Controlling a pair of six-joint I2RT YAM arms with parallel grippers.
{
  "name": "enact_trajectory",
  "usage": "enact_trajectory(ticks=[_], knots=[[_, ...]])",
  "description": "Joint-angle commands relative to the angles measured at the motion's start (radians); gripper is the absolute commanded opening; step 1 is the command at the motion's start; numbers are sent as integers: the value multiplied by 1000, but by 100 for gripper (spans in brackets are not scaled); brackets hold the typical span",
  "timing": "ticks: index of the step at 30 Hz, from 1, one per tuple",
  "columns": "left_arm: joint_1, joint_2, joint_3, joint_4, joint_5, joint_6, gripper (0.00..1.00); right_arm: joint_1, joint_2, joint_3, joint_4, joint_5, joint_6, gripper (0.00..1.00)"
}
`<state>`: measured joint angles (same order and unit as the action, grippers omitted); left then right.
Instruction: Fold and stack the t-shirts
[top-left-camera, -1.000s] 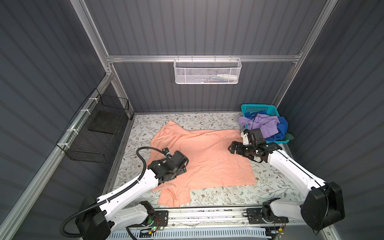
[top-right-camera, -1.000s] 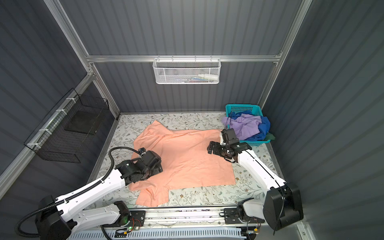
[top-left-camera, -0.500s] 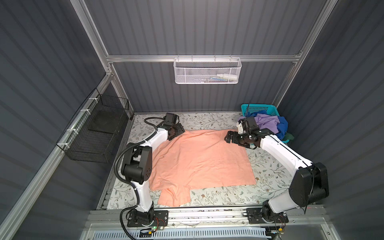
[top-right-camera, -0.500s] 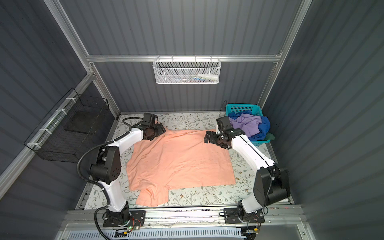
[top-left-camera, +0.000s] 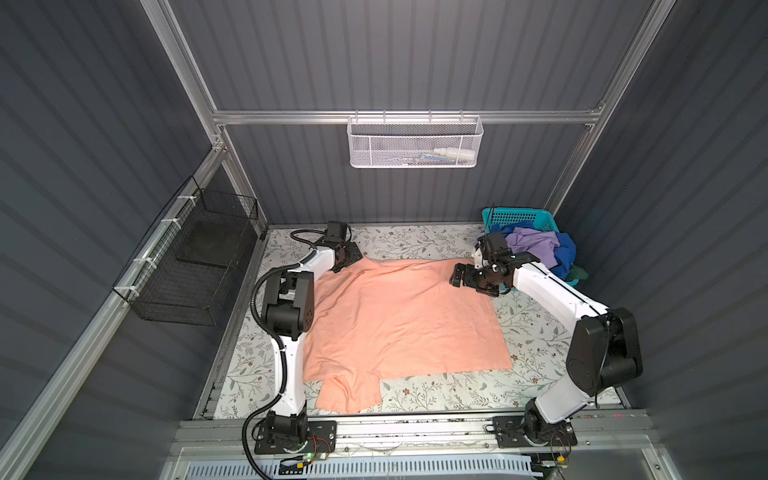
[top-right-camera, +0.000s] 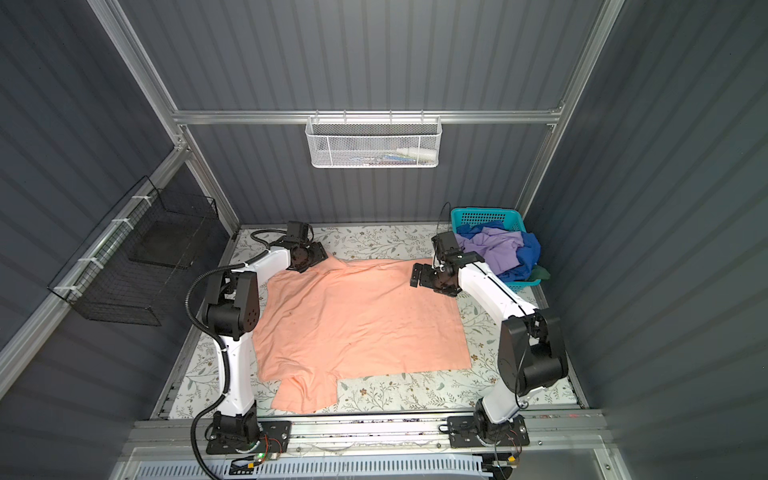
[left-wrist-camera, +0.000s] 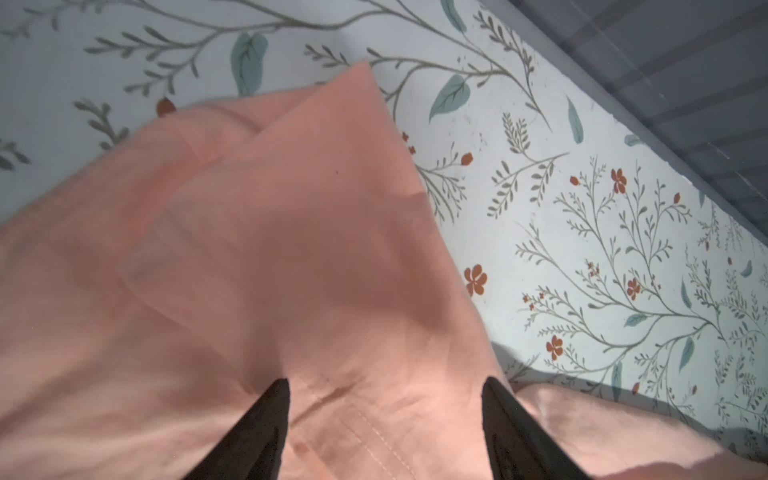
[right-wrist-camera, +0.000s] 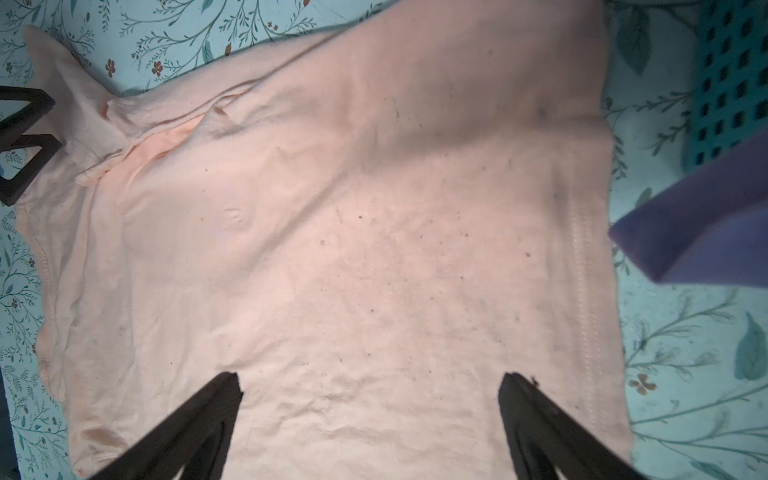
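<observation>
A peach-orange t-shirt (top-left-camera: 399, 316) (top-right-camera: 357, 320) lies spread flat on the floral table, plain side up. My left gripper (top-left-camera: 347, 259) (top-right-camera: 311, 259) is at its far left corner. In the left wrist view that gripper (left-wrist-camera: 386, 382) stands open over a stitched hem, with a folded sleeve point beyond. My right gripper (top-left-camera: 459, 276) (top-right-camera: 417, 274) hovers at the far right corner, and in the right wrist view it (right-wrist-camera: 372, 376) is open above bare cloth. Lavender (top-left-camera: 532, 245), royal blue (top-left-camera: 565, 253) and dark green (top-left-camera: 579, 274) t-shirts are heaped in the basket.
The teal plastic basket (top-left-camera: 519, 216) (right-wrist-camera: 727, 83) stands in the far right corner, just behind my right wrist. A black wire basket (top-left-camera: 195, 266) hangs on the left wall and a white mesh basket (top-left-camera: 415, 143) on the back wall. Floral cloth (top-left-camera: 415, 241) shows around the shirt.
My left gripper has swung from the shirt's near left edge to its far left corner. My right gripper has moved a little toward the back. Over the last half second my left gripper moved a little and my right barely moved.
</observation>
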<state>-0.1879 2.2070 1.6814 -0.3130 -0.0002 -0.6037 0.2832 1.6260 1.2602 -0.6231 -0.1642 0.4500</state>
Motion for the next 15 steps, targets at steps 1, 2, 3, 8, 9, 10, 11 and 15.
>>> enact_trajectory(ticks=[1,2,3,8,9,10,11,15], knots=[[55,-23,-15,16,-40,40,73,1,-43,-33,-15,-9,16,99],[62,-16,-6,12,-44,50,73,0,-55,-42,-19,-9,19,99],[66,-8,7,2,-51,61,73,1,-64,-51,-20,-11,22,99],[75,22,37,3,-70,103,71,0,-131,-141,14,-10,51,99],[76,25,39,4,-74,108,71,0,-140,-156,20,-10,60,99],[76,29,39,8,-75,110,72,0,-153,-173,26,-12,68,99],[76,33,37,19,-67,111,71,1,-163,-189,32,-15,76,99],[76,78,70,23,-15,110,68,1,-195,-227,43,-17,87,99]])
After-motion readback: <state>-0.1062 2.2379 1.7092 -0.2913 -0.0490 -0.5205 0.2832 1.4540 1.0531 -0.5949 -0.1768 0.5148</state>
